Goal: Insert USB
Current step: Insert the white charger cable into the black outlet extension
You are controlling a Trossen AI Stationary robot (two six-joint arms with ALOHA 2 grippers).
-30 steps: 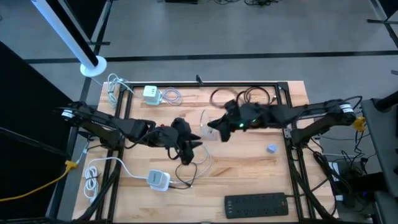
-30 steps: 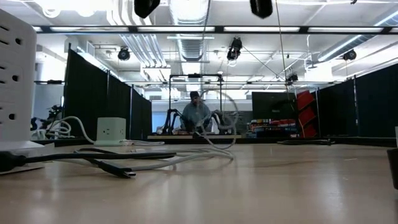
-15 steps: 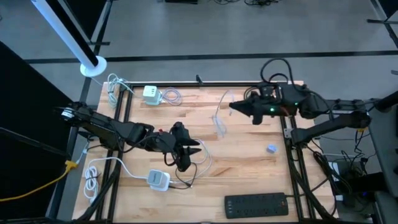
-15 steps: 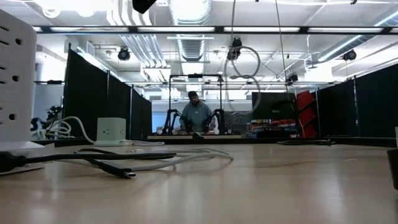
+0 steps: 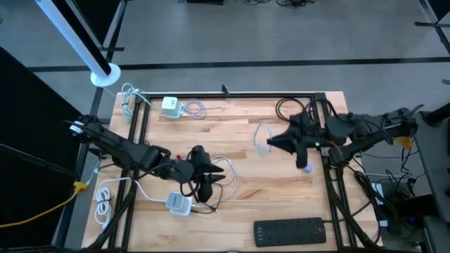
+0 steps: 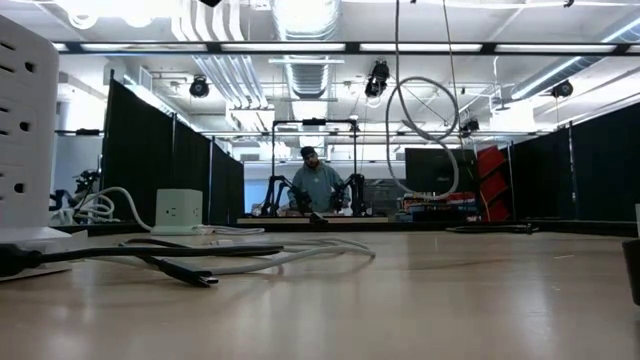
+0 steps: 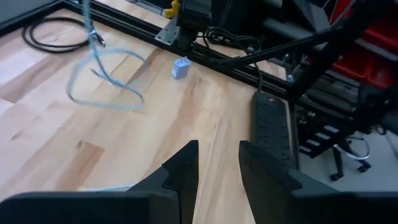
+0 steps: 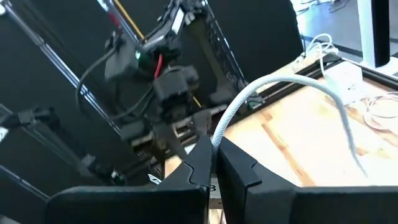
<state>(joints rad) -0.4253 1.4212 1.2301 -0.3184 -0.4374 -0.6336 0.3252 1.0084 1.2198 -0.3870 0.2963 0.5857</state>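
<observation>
A white braided USB cable [image 8: 283, 82] is in my right gripper [image 8: 214, 151], which is shut on it above the table's right part [image 5: 271, 144]. The cable's loop [image 6: 420, 100] hangs high over the table. My left gripper [image 7: 217, 165] stands open over the table's near left-middle [image 5: 214, 174], with nothing between its fingers, beside a thin white cord [image 5: 228, 176] lying on the wood. A white charger block [image 5: 179, 202] lies near it, and another white charger [image 5: 171, 105] stands at the far left. My right gripper pinches the white cable [image 8: 219, 135] between its two fingers. The cable rises from between the fingertips [image 8: 200, 155], arcs over and drops away as a slack loop [image 5: 261, 137]. The loop is lifted clear of the table.
A black power strip [image 5: 292, 230] lies at the near edge. A small grey adapter [image 5: 307, 168] sits by the right rail. Black cable coils [image 5: 292, 107] lie at the far right. A black cord with a plug [image 6: 190, 272] lies on the table. A person [image 6: 318, 185] is in the room behind.
My right gripper has gone from the table's middle toward its right edge, carrying the white cable. The cable's loop has risen well clear of the table and swung right with it. My left gripper has drifted a little toward the near edge.
</observation>
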